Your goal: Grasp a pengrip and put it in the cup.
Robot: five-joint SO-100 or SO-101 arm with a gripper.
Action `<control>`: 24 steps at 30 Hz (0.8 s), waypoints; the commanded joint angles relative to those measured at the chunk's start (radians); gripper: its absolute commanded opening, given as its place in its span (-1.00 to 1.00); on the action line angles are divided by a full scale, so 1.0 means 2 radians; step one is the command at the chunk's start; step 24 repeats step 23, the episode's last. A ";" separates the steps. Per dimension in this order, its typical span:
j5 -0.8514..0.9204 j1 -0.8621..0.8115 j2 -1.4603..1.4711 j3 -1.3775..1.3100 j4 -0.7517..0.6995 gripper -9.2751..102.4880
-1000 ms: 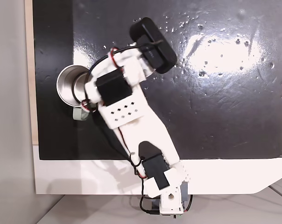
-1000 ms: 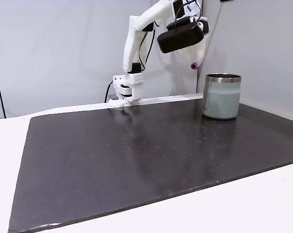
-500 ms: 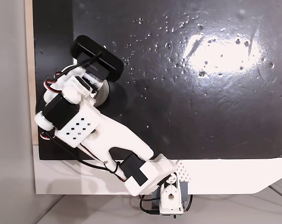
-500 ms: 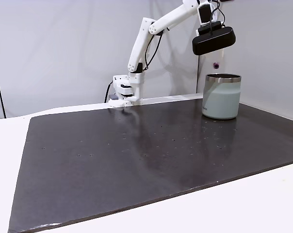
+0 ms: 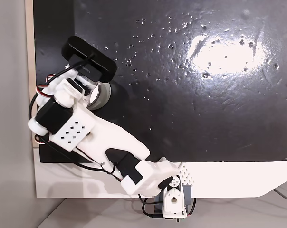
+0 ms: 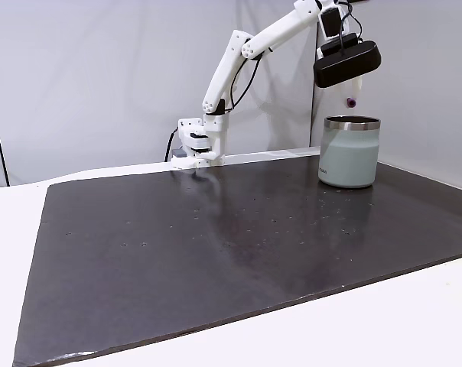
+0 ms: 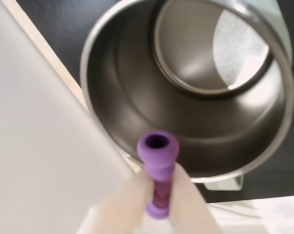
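In a fixed view from the side, my gripper hangs just above the rim of the cup, a pale grey-green mug with a steel lip. It is shut on the purple pengrip, which points down at the opening. The wrist view looks straight down: the ribbed purple pengrip is pinched between my two blurred white fingers, over the near rim of the shiny steel cup. In a fixed view from above, my arm covers most of the cup.
The cup stands near the left edge of the black mat as seen from above, close to a pale strip and the wall. The arm's base sits on the white table edge. The black wrist camera juts out above the cup.
The arm has swung from beside the cup to over it. Over the last half second the gripper, still holding the pengrip, shifted further across above the cup's opening.
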State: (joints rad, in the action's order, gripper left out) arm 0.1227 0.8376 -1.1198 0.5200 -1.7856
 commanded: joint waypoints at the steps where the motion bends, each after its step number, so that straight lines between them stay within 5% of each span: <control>1: 0.004 0.005 -0.012 -0.030 0.014 -0.57; 6: 0.008 0.005 -0.014 -0.030 0.008 -0.24; 24: 0.014 0.003 -0.018 -0.030 0.005 -0.22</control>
